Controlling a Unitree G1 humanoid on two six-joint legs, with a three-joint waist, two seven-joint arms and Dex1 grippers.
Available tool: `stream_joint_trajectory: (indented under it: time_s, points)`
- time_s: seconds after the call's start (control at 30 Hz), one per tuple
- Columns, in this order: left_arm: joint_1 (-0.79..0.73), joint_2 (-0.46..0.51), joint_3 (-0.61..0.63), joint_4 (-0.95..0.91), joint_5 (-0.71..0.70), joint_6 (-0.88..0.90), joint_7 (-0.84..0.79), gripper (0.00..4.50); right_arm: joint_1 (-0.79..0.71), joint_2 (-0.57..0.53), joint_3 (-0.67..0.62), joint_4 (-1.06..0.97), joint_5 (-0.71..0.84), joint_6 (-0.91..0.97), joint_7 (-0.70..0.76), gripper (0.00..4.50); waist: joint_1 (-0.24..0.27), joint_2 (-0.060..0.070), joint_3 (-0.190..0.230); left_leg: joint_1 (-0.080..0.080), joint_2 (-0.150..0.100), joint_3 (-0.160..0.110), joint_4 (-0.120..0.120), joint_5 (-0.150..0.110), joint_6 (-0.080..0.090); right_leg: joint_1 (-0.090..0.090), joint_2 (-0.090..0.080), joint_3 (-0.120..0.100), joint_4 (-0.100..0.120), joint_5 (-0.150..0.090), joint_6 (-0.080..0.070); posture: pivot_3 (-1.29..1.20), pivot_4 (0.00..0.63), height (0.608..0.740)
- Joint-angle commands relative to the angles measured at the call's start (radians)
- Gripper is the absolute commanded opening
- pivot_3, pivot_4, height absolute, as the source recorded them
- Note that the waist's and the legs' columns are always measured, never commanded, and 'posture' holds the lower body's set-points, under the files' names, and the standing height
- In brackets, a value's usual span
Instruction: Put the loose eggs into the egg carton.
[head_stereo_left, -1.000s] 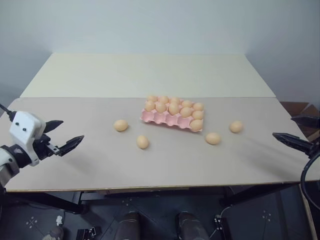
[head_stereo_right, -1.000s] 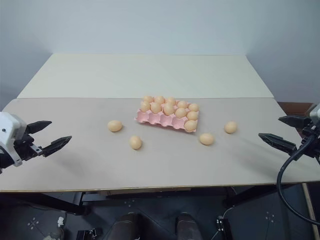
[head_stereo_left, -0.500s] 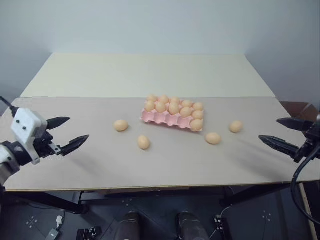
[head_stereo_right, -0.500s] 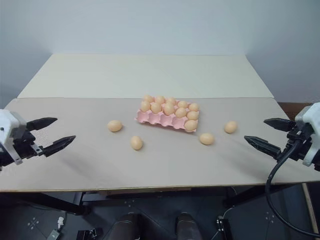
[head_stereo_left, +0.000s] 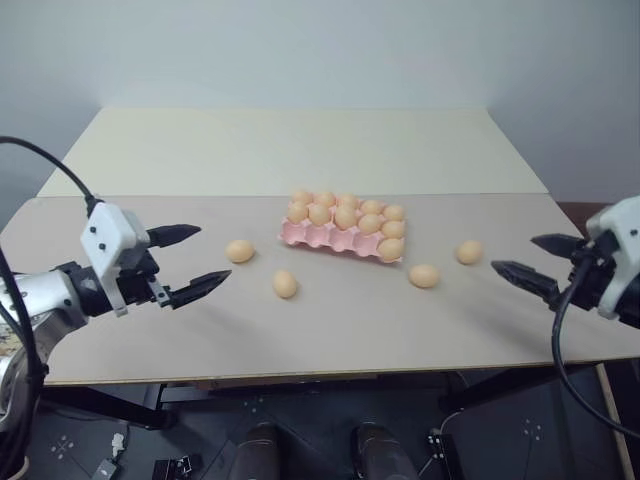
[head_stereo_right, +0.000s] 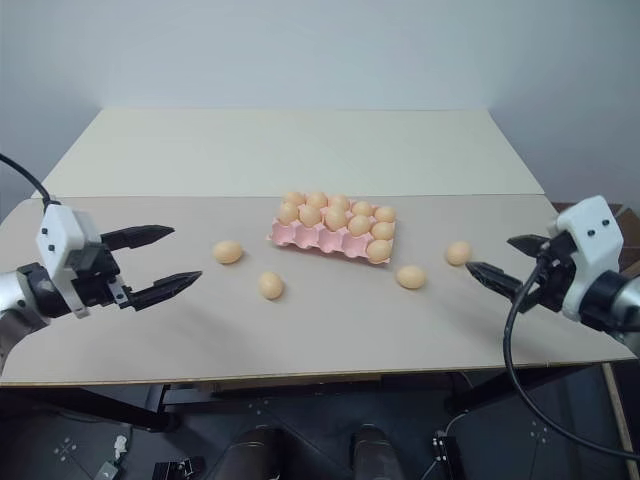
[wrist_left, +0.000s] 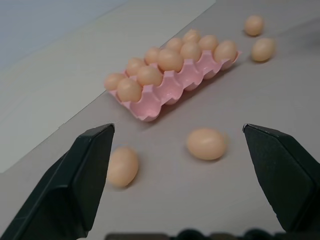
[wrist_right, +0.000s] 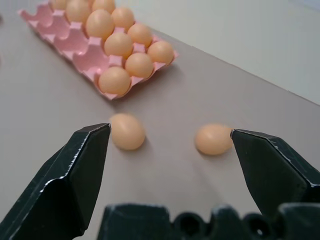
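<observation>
Table (head_stereo_left: 330, 330) w/ egg carton (head_stereo_left: 335, 238), loose eggs (head_stereo_left: 285, 284); left hand (head_stereo_left: 193, 259) & right hand (head_stereo_right: 505, 261) hovering level, pointing inward, both wide open, empty.

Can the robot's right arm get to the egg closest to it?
Probably yes. The right gripper is open and aimed toward the nearest loose egg, with only bare table between them and nothing in the way.

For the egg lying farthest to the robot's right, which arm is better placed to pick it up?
Probably the right arm. Its open right claw hangs just beside that egg, with nothing between them. The left claw is across the table, beyond the egg carton.
</observation>
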Motion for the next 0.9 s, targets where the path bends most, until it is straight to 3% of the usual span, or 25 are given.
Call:
stream_joint_trajectory:
  time_s: [0.03,0.27,0.43,0.63,0.9]
  points:
    - [-0.037,0.014,-0.039,-0.039,-0.006,0.002,-0.002,4.46,-0.068,0.0,0.043,0.021,-0.017,0.048,-0.067,4.5,0.0,0.0,0.0,0.0,0.0,0.0,0.0,0.0,0.0,0.0,0.0,0.0,0.0,0.0,0.0,0.0,0.15,0.74]
    - [-0.099,0.023,-0.094,-0.026,-0.003,-0.009,-0.027,4.46,-0.199,0.045,0.189,0.121,-0.111,0.05,-0.163,4.5,0.001,0.0,0.0,-0.001,0.0,0.0,0.0,0.0,0.0,0.0,0.0,0.0,0.0,0.0,0.0,0.0,0.15,0.74]
    - [-0.132,0.022,-0.116,-0.009,0.005,-0.014,-0.041,4.46,-0.198,0.03,0.243,0.14,-0.124,0.009,-0.081,4.5,0.002,0.0,0.0,-0.002,0.0,0.0,0.0,0.0,0.0,-0.001,0.0,0.0,0.0,0.0,0.001,0.0,0.15,0.74]
    - [-0.135,0.017,-0.135,0.004,0.023,-0.03,-0.058,4.46,-0.179,-0.012,0.308,0.12,-0.1,-0.063,0.128,4.5,0.001,0.0,0.0,-0.001,0.0,0.0,0.0,0.0,0.0,-0.001,0.0,0.0,0.0,0.0,0.001,0.0,0.15,0.74]
    - [-0.124,0.031,-0.137,0.035,0.034,-0.044,-0.115,4.46,-0.269,0.04,0.511,0.168,-0.258,-0.137,0.116,4.5,-0.002,0.0,0.0,-0.001,0.0,0.0,0.0,0.0,0.0,-0.001,0.001,0.0,0.0,0.0,0.001,0.0,0.15,0.74]
